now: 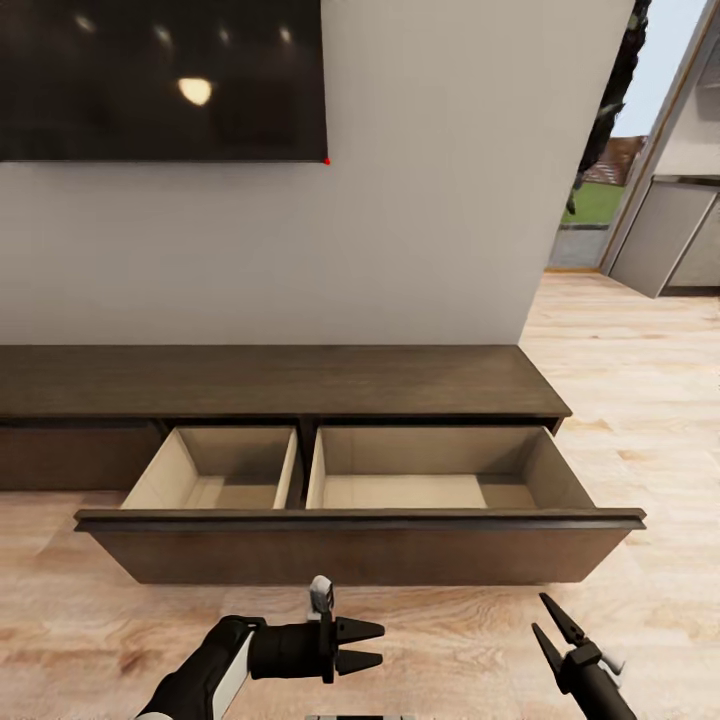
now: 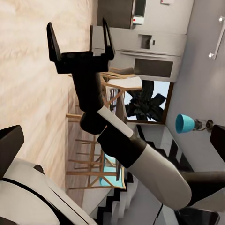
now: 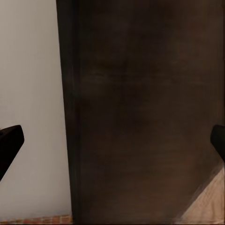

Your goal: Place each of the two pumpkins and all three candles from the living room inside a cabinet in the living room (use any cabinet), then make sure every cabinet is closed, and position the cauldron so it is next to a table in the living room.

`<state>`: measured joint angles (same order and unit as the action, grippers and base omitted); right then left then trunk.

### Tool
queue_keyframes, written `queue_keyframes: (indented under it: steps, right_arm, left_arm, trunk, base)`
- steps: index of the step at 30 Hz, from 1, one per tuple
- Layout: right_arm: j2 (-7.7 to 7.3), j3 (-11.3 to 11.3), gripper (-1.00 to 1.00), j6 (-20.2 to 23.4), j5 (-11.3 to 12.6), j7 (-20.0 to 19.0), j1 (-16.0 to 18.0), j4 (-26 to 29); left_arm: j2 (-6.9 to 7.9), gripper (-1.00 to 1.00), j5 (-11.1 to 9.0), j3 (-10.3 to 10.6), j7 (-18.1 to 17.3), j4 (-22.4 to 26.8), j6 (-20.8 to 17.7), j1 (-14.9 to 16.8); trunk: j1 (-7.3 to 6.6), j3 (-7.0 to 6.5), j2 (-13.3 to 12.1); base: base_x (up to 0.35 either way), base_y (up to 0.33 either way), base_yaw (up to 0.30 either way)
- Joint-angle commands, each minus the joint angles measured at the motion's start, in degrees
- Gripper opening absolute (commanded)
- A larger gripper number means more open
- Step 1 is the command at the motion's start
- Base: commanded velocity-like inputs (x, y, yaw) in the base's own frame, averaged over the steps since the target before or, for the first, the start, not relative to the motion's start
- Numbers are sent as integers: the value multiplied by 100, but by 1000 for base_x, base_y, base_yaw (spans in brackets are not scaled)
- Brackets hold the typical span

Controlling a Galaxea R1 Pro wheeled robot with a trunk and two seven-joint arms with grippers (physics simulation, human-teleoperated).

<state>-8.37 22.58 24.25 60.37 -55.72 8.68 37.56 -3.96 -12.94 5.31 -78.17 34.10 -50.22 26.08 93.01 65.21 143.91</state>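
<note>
Cabinet drawer pulled out, both grippers bare

One cabinet (image 1: 270,385) runs along the white wall; its wide drawer (image 1: 360,545) is drawn out over the wood floor (image 1: 640,400), showing two pale compartments with nothing in them. Two grippers hang before the drawer's front edge: the left gripper (image 1: 362,646) and right gripper (image 1: 556,620), each with fingers spread and holding nothing. Bare floor lies between them. A dark screen (image 1: 160,80) hangs above.
</note>
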Motion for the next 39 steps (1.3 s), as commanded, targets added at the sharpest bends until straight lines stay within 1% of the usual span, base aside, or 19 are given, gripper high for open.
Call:
queue_keyframes:
  steps: [1, 2, 4, 6, 9, 11, 14, 20, 22, 24, 25, 26, 28, 34, 39]
  right_arm:
    - [-7, 4, 100, 105, 25, -11, 2, -3]
    - [-20, 6, 100, 257, -4, -20, 2, -3]
    - [-33, 8, 100, 373, -22, -44, 2, -9]
    - [-37, 9, 100, 419, -28, -62, -3, -42]
    - [-40, 9, 100, 436, -87, -76, -9, -303]
    - [-37, 9, 100, 428, -281, -83, -10, -474]
    - [-27, 10, 100, 430, -667, -96, -12, -591]
    - [-18, 8, 100, 409, -967, -57, -13, -765]
    - [-26, 9, 100, 364, -1157, -40, -14, -853]
    - [-21, 14, 100, 247, -1257, -38, -15, -948]
    - [-18, 16, 100, 87, -1308, -43, -12, -1035]
    - [-20, 17, 100, -54, -1334, -55, -11, -1086]
    - [-30, 18, 100, -188, -1360, -77, -13, -1133]
    - [-32, 17, 100, -221, -1367, -81, -11, -1158]
    - [-45, 35, 100, -209, -1356, -79, -14, -1331]
  left_arm:
    - [4, 100, -29, 16, -7, 0, -60, 2]
    - [7, 100, -31, 15, -14, 2, -63, 2]
    - [12, 100, -32, 16, -19, 20, -68, 2]
    - [15, 100, -33, 20, -18, 28, -81, 2]
    - [12, 100, -13, 22, 10, 33, -123, 2]
    - [10, 100, -3, 23, 34, 31, -141, 2]
    - [-3, 100, 1, 23, 63, -10, -158, 2]
    - [-18, 100, -7, 51, 81, -47, -169, 2]
    - [-21, 100, -8, 59, 82, -51, -209, 2]
    - [-22, 100, 1, 63, 82, -51, -255, 2]
    - [-18, 100, 9, 69, 82, -48, -295, 2]
    - [-11, 100, 23, 74, 82, -46, -316, 2]
    - [-3, 100, 53, 107, 82, -41, -336, 2]
    - [-7, 100, 54, 174, 82, -43, -376, 2]
    - [-7, 100, 55, 180, 82, -44, -382, 2]
  trunk:
    - [-1, 5, 2]
    - [-1, 5, 2]
    - [-1, 5, 2]
    - [-4, -18, 0]
    - [-12, -84, -4]
    - [-17, -128, -6]
    - [-25, -195, -10]
    - [-40, -328, -18]
    - [-45, -372, -21]
    - [-50, -416, -24]
    - [-53, -439, -25]
    - [-56, -461, -26]
    - [-61, -505, -29]
    - [-76, -638, -37]
    - [-89, -749, -44]
  base:
    - [-17, -3, 0]
    - [-9, -1, 0]
    - [-5, -1, 0]
    - [-2, 0, 0]
    - [0, 0, 0]
    - [0, 0, 0]
    - [0, 0, 0]
    - [0, 0, 0]
    - [0, 0, 0]
    - [0, 0, 0]
    - [0, 0, 0]
    - [0, 0, 0]
    - [0, 0, 0]
    - [0, 0, 0]
    - [0, 0, 0]
